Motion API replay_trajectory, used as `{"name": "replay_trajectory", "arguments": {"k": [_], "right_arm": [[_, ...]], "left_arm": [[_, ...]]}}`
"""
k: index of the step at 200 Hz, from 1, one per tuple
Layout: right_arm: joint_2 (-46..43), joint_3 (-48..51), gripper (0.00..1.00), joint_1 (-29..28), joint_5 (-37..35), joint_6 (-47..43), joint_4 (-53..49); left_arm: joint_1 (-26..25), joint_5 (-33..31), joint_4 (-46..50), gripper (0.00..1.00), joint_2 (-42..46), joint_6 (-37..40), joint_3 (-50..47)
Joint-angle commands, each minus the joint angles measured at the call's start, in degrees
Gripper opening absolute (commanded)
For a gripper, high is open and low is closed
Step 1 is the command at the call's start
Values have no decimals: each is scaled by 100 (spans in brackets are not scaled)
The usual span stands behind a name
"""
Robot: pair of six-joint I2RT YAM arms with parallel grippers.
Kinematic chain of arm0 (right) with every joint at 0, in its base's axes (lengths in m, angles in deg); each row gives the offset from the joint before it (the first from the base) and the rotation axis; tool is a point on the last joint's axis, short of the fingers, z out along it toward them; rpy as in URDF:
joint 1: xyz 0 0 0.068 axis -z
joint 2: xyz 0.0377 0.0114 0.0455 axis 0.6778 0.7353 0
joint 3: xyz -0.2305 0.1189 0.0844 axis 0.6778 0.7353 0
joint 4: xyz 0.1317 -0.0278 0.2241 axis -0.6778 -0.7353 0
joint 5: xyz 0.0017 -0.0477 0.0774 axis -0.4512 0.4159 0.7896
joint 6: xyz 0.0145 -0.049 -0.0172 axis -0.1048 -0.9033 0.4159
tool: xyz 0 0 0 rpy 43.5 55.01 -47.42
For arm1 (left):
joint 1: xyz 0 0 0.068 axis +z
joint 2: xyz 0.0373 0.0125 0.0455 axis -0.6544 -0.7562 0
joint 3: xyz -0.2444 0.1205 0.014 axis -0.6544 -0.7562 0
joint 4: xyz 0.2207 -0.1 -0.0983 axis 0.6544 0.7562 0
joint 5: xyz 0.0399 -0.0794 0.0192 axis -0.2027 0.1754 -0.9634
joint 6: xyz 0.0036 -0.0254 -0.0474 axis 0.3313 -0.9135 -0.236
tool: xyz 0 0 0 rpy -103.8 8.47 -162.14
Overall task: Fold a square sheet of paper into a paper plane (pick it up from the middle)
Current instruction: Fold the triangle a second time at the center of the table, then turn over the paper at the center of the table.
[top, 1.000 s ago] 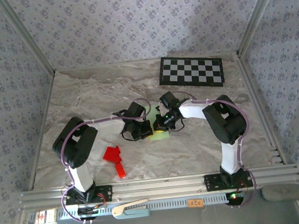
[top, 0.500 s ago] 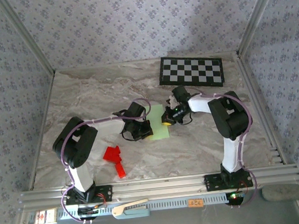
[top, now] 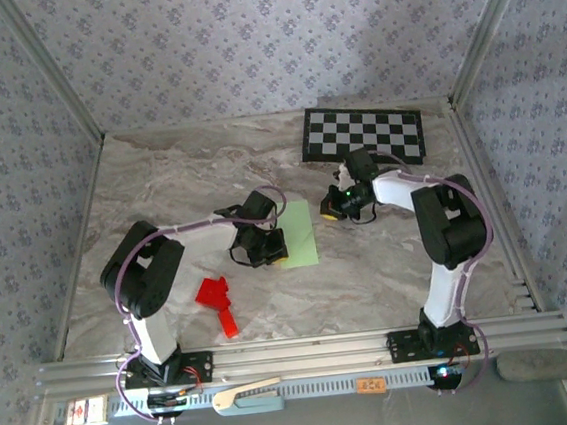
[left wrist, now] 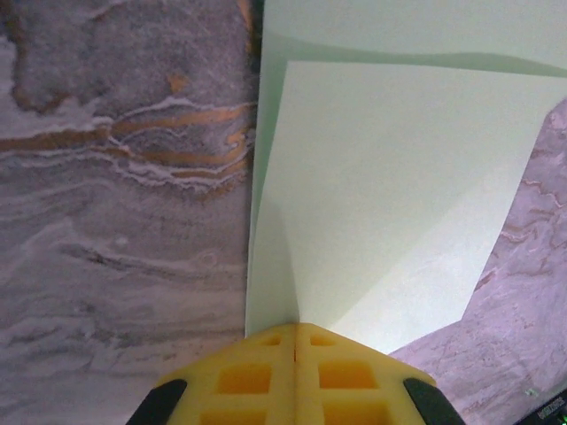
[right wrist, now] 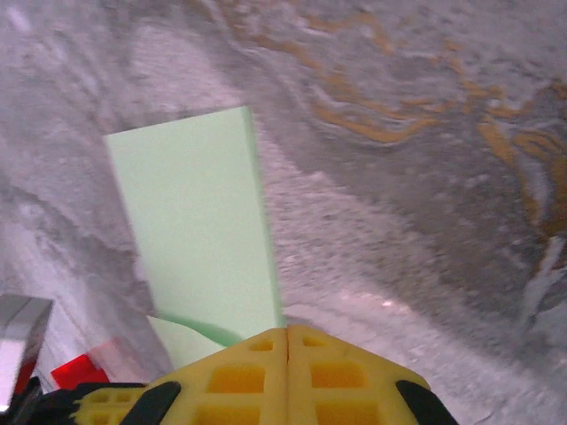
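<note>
The square sheet of paper (top: 300, 235) lies flat on the table (top: 160, 184), to the near left of the checkerboard (top: 363, 134) and well apart from it. It is folded into a narrower oblong. Its long axis runs from the near edge towards the back wall, tilted slightly away from the checkerboard at its far end.

In the left wrist view the paper (left wrist: 390, 204) shows a folded flap with a diagonal crease lying on a lower layer, and one corner points back at the fingers.

The left end effector (left wrist: 295, 329) sits on the side of the sheet away from the checkerboard, with its yellow fingers together. Their tips meet the near corner of the paper, though whether they pinch it or only press on it is hard to tell.

The right end effector (right wrist: 288, 333) hangs between the sheet and the checkerboard, off the paper (right wrist: 195, 221), with its fingers together and nothing between them.

A red paper shape (top: 218, 301) lies farther from the checkerboard than the sheet, near the left arm.
</note>
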Motion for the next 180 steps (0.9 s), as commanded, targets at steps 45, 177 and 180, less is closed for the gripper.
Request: {"name": "replay_trajectory", "arguments": {"k": [45, 177, 180], "right_arm": [[-172, 392, 17, -704, 75, 491, 272], [400, 62, 12, -1026, -61, 458, 178], [393, 59, 12, -1022, -65, 458, 170]], "left_arm": [[54, -214, 281, 10, 237, 163, 771], [184, -612, 237, 3, -499, -3, 667], [186, -628, 238, 3, -506, -16, 664]]}}
